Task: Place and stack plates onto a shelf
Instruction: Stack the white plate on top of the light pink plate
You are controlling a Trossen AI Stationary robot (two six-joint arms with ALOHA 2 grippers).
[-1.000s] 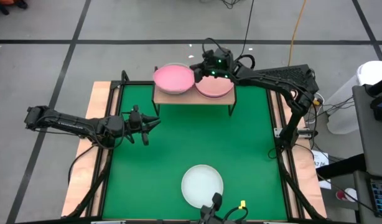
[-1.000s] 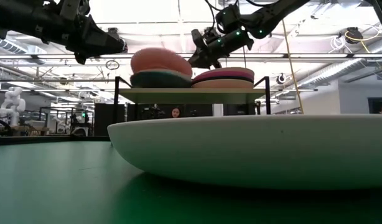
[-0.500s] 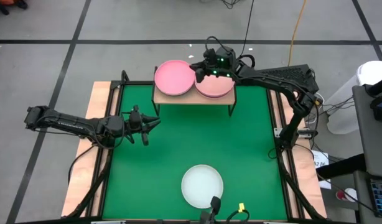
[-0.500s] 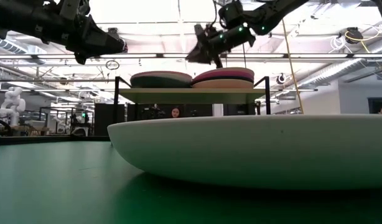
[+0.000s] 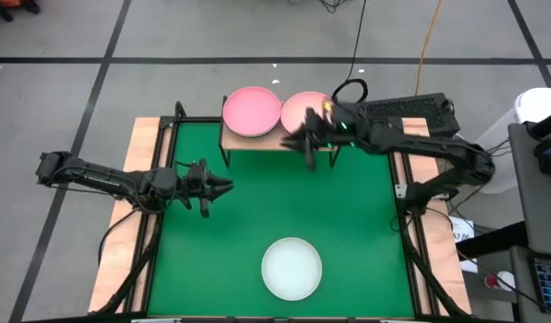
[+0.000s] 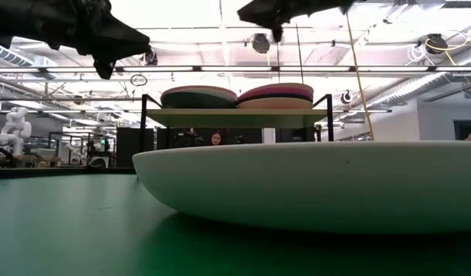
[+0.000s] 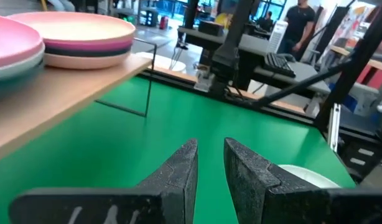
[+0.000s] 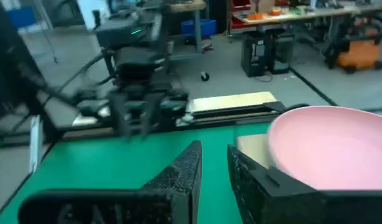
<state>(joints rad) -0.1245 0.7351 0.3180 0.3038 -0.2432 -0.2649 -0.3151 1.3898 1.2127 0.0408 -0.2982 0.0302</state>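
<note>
From where I stand, large characters starting "A7" can be read on a white paper sign at the table's right edge.

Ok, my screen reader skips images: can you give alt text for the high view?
Two stacks of plates, pink on top, sit on the shelf at the green table's far edge. One pale plate lies near the front. The right gripper hangs by the shelf, the left gripper at the table's left.

Right claw (image 5: pixel 304 144) off shelf (image 5: pixel 277 140); pink plate (image 5: pixel 251 111) flat.
</note>
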